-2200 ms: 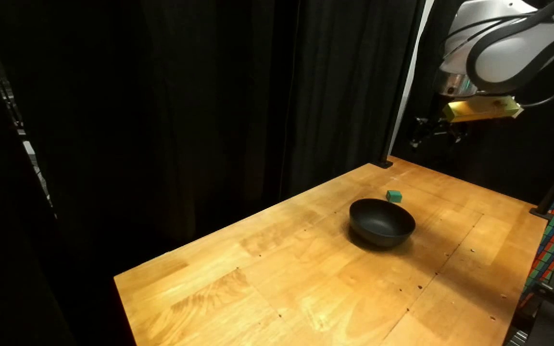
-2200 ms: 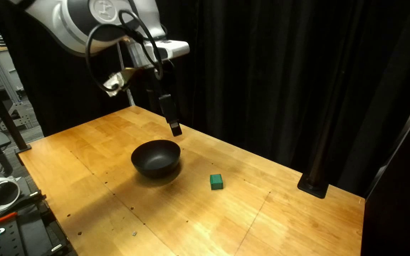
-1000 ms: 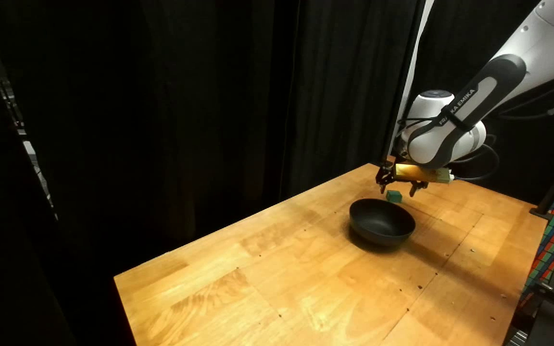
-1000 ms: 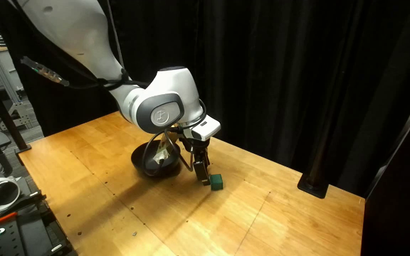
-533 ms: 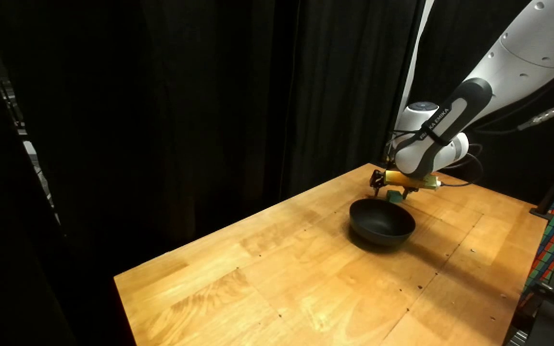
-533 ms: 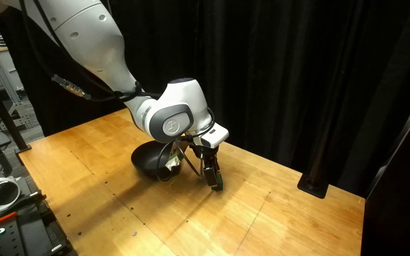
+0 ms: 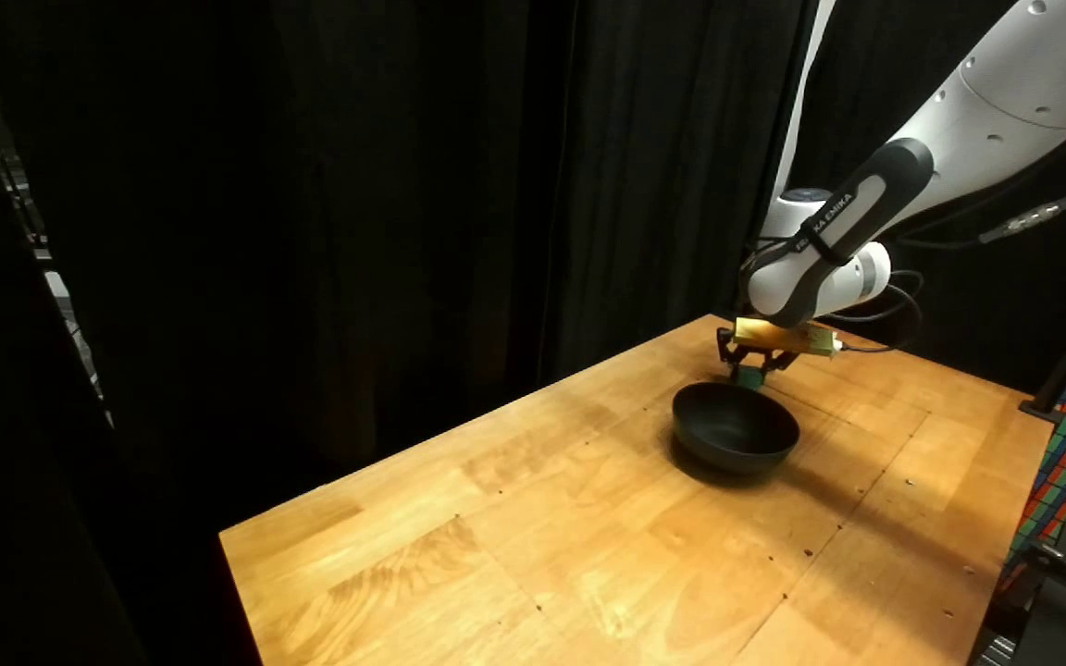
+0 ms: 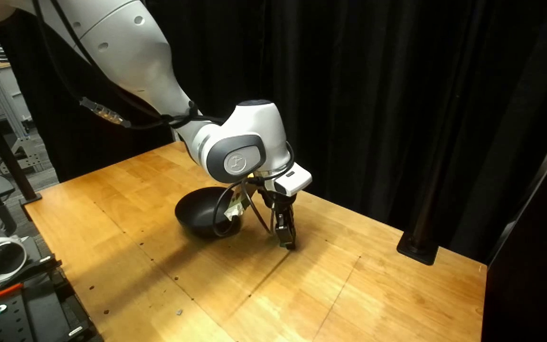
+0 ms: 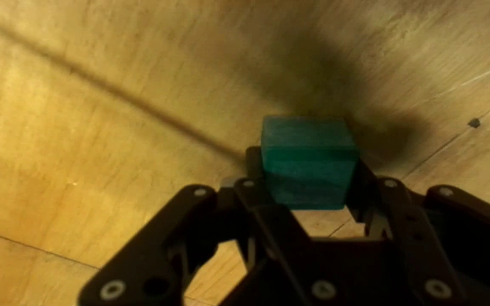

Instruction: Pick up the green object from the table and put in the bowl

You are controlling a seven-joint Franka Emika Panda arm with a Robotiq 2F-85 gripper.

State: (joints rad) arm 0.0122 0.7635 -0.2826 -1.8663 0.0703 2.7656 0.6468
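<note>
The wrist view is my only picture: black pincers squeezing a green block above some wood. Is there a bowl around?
Observer: Yes, in both exterior views a black bowl stands upright on the wooden table, near the gripper.
Visitor: What carries this gripper?
Observer: A white robot arm, slanting down over the wooden table.
Visitor: And what's behind the wooden table?
Observer: A black curtain hangs there.
</note>
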